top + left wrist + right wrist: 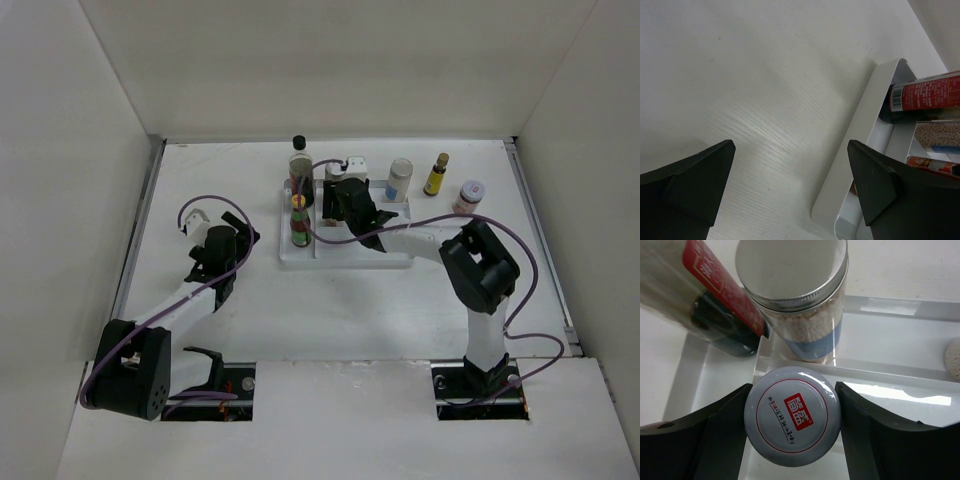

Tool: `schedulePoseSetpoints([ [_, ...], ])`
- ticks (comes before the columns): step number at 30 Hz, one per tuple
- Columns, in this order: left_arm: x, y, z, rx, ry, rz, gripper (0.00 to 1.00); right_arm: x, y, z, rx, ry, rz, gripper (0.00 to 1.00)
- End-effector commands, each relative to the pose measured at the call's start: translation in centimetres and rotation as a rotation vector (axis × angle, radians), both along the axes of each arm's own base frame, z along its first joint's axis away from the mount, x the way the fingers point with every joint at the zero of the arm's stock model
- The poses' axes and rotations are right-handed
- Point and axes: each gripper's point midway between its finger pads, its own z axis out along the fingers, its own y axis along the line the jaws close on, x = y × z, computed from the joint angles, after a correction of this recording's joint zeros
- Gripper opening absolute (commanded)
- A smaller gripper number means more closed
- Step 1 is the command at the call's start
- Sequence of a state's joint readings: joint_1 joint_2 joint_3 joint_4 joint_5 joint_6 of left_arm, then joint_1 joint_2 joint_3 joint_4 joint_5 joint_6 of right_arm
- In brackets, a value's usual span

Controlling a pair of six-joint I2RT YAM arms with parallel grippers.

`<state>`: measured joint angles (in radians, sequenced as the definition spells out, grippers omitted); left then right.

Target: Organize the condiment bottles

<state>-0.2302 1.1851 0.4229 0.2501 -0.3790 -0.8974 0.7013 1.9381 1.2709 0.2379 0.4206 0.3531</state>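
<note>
My right gripper (pixel 343 203) is over the white divided tray (pixel 395 259). In the right wrist view the gripper (pixel 792 396) is shut on a white-lidded jar (pixel 792 415) with a red logo, standing in a tray compartment. Behind it stand a silver-lidded spice jar (pixel 800 305) and the tall dark bottle (pixel 705 295). The dark bottle (pixel 299 165) and the red-green yellow-capped bottle (pixel 299 222) stand at the tray's left end. My left gripper (pixel 215 250) is open and empty over bare table, left of the tray (pixel 860 130).
A blue-labelled jar (pixel 399 180) stands at the tray's back right. The tiny yellow bottle (pixel 437 174) and a pink-lidded spice jar (pixel 469 196) stand on the table to the right. White walls enclose the table on three sides.
</note>
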Motion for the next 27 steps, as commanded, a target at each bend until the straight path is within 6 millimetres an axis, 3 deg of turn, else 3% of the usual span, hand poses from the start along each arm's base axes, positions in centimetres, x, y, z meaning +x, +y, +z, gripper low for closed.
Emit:
schedulePoseSetpoints([
  [1,0.4,-0.5,1.1,-0.012,-0.052,-0.019,1.00,2.8,1.2,7.0,0.076,-0.193,-0.037,0.52],
  [5,0.6,-0.5,0.8,-0.010,-0.043,-0.019,1.00,2.3,1.6,5.9,0.045,-0.163,-0.025,0.56],
  [9,0.5,-0.6,1.0,-0.014,-0.050,-0.023,1.00,1.5,1.6,3.9,0.034,-0.121,-0.020,0.72],
  [11,0.5,-0.6,0.8,-0.013,-0.044,-0.023,1.00,1.0,1.3,3.9,0.041,-0.114,-0.017,0.80],
  [15,0.5,-0.4,1.0,-0.017,-0.052,-0.021,1.00,0.1,0.7,6.6,0.071,-0.148,-0.008,0.91],
  [19,0.5,-0.3,0.8,-0.014,-0.042,-0.017,1.00,-2.0,-1.8,10.4,0.101,-0.203,-0.033,0.93],
  [23,0.4,-0.2,1.1,-0.017,-0.054,-0.017,1.00,-3.4,-9.1,11.8,0.116,-0.238,-0.189,0.91],
  [27,0.6,-0.4,0.7,-0.017,-0.050,-0.019,1.00,-3.7,-20.9,10.9,0.065,-0.252,-0.512,0.92],
])
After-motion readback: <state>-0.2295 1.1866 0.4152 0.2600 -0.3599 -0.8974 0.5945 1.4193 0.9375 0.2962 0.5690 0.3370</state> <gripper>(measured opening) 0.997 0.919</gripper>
